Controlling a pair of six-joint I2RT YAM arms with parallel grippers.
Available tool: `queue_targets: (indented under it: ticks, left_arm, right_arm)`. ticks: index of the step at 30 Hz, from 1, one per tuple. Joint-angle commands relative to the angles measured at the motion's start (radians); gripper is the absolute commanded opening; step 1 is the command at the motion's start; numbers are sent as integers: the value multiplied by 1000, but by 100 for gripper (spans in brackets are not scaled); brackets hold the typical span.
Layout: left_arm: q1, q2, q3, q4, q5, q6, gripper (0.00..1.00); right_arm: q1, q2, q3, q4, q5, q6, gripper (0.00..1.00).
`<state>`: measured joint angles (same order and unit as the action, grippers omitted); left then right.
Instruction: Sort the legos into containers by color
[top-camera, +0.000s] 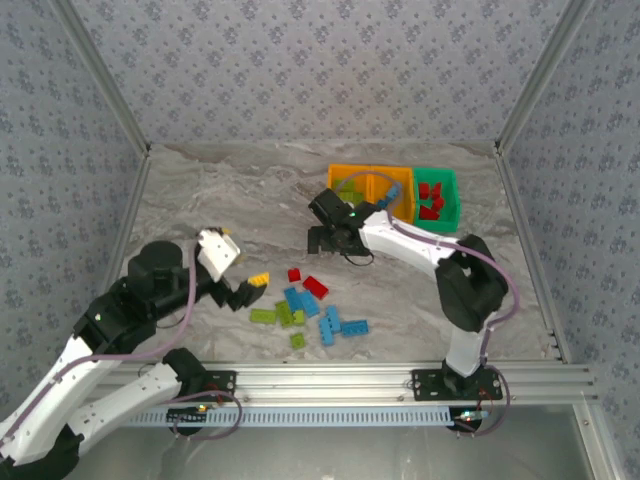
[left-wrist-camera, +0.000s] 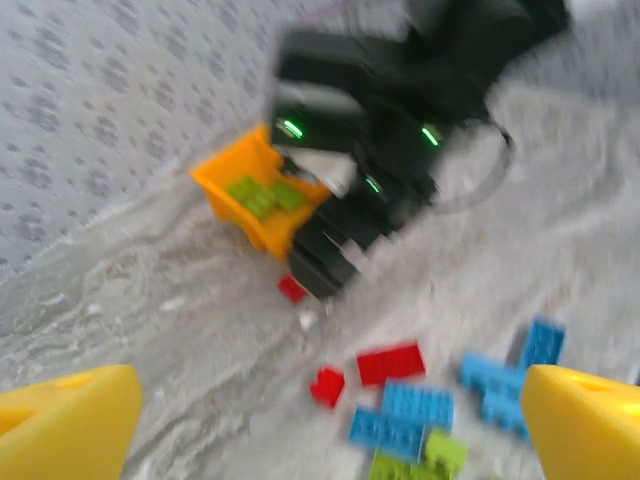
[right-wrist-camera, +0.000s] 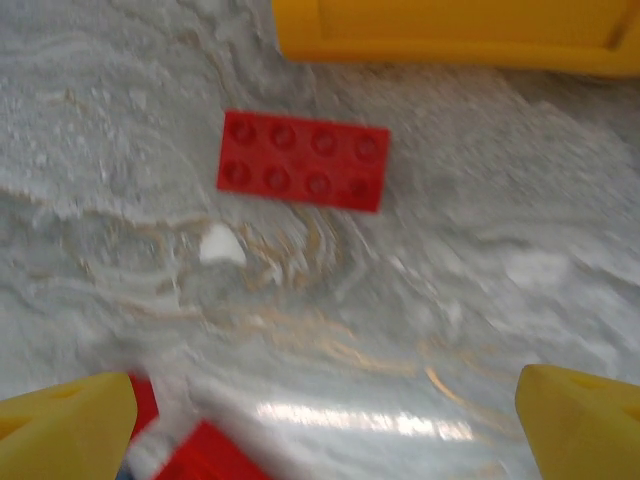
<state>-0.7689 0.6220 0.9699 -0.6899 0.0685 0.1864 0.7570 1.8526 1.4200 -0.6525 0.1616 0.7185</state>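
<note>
Here red brick (right-wrist-camera: 303, 160) studs-up, long axis crosswise; left tool (left-wrist-camera: 328, 390), right tool (right-wrist-camera: 325, 392) spread

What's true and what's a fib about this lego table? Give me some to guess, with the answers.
1. Red legos lie in the green bin. True.
2. Every lego is already in a bin. False: red, blue and green loose legos lie on the table.
3. The right tool grips something. False: it is open, and the oblong red brick lies on the table apart from it.
4. Lime legos sit in an orange bin. True.
5. The left tool is shut. False: its yellow fingers stand wide apart, holding nothing.
</note>
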Motion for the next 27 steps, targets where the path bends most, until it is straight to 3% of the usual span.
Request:
queue_targets:
  ticks: [1,9,15,22,27]
  left_arm:
    - [-6,-29,-62,-98,93,101,99]
    - [-6,-92,-138,-31,187,45,99]
    - [-7,-102,-121,-20,196,32,99]
    - [-8,-65,-118,-22,206,18,99]
    - [-14,-39,-117,6,246,-9,99]
  right_arm:
    - [-21,88,80,30,35,45,100]
    - [-33,299,267,-61,65,27,98]
    - [-29,345,268,-44,69,26,81]
    - [-27,295,211,-26,81,12,59]
    - [-20,120,58,12,81,20,55]
